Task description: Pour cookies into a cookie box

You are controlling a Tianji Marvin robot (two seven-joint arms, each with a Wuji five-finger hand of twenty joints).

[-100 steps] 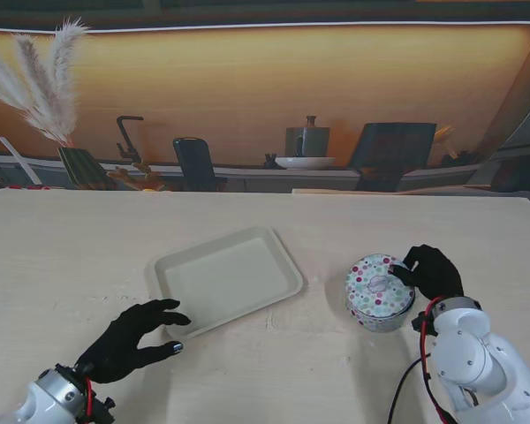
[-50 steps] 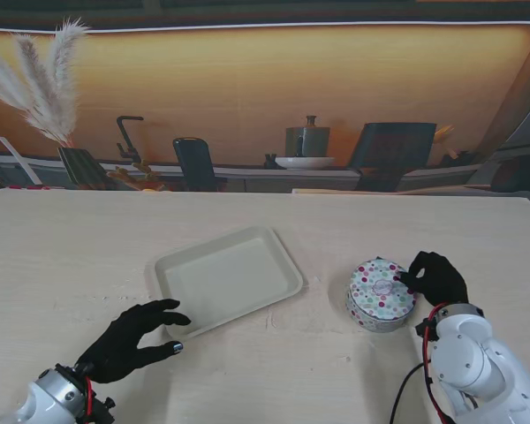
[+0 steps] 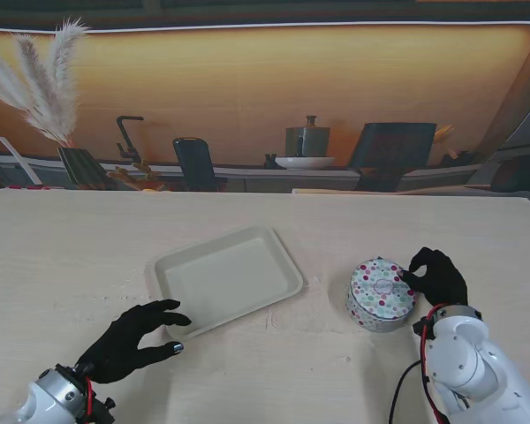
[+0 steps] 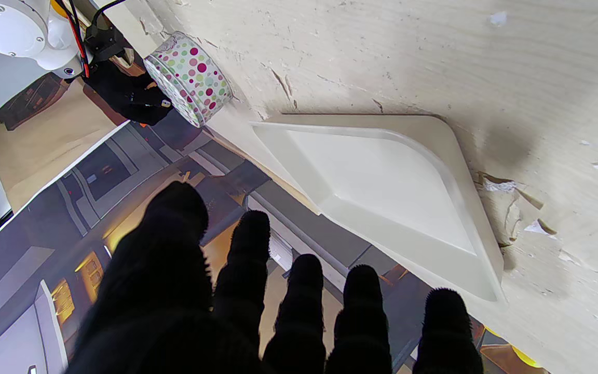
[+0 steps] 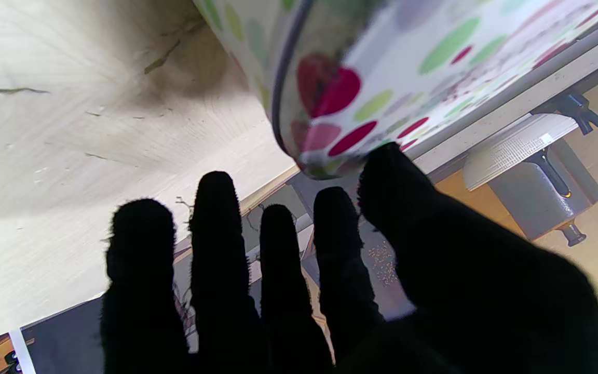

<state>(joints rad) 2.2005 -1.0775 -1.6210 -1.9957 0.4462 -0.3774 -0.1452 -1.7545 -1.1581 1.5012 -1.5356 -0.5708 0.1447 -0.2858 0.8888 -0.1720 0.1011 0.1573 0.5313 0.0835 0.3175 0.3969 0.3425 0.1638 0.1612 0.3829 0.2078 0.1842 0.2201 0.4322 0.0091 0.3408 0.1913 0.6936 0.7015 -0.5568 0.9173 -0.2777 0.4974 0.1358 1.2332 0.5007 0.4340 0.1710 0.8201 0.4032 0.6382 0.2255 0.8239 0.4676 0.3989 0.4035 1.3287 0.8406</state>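
My right hand sits against the tin, thumb touching its lid edge, fingers spread, nothing clamped. My left hand rests open just beside the tray. With one thumb pushing, the tin may slide away or tip.

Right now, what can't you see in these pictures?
- Inside the dotted tin: its lid is on in every view, so no cookies show.
- Right hand grip: the stand view shows it against the tin's right side; the right wrist view is blurred, only the thumb seems to touch.
- Left hand palm: faces down, hidden.
- Tray: looks bare.
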